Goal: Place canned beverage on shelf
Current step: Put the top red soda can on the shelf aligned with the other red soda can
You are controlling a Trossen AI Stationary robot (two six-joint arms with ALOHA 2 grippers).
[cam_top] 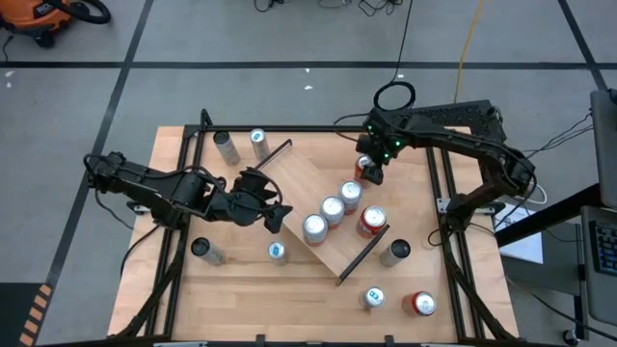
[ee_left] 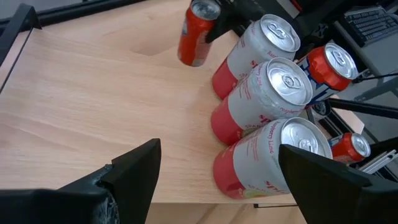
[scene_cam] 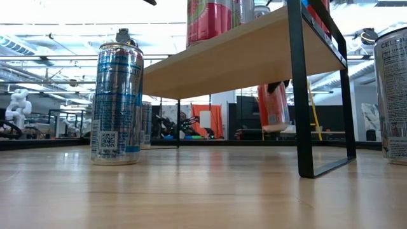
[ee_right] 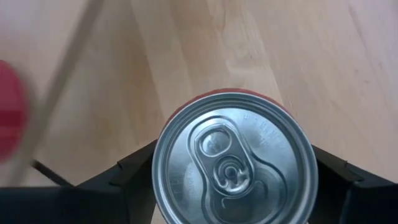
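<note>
The shelf (cam_top: 307, 183) is a light-wood board with black end rails, standing slantwise in the middle of the table. Three pink-and-white cans (ee_left: 264, 93) and one red can (cam_top: 372, 221) stand in a group at its right end. My right gripper (cam_top: 368, 170) is shut on another red can (ee_right: 235, 158) by the shelf's far right edge. That can also shows in the left wrist view (ee_left: 196, 32) and in the low view (scene_cam: 273, 105). My left gripper (cam_top: 278, 216) is open and empty at the shelf's left side, its fingers (ee_left: 134, 174) pointing along the board toward the cans. My right gripper pinches the red can between its two fingers (ee_right: 127, 177), one on each side of the can's wall just below the top rim (ee_right: 163, 186). The fingers come from above, pointing down. The can hangs upright, its bottom (scene_cam: 275, 127) clear of the table.
Loose cans stand on the table around the shelf: two at the far left (cam_top: 241, 145), two at the near left (cam_top: 205, 251), one silver-and-blue (scene_cam: 116, 95), several at the near right (cam_top: 395, 253). The table's black frame (cam_top: 436, 193) runs close behind the right gripper.
</note>
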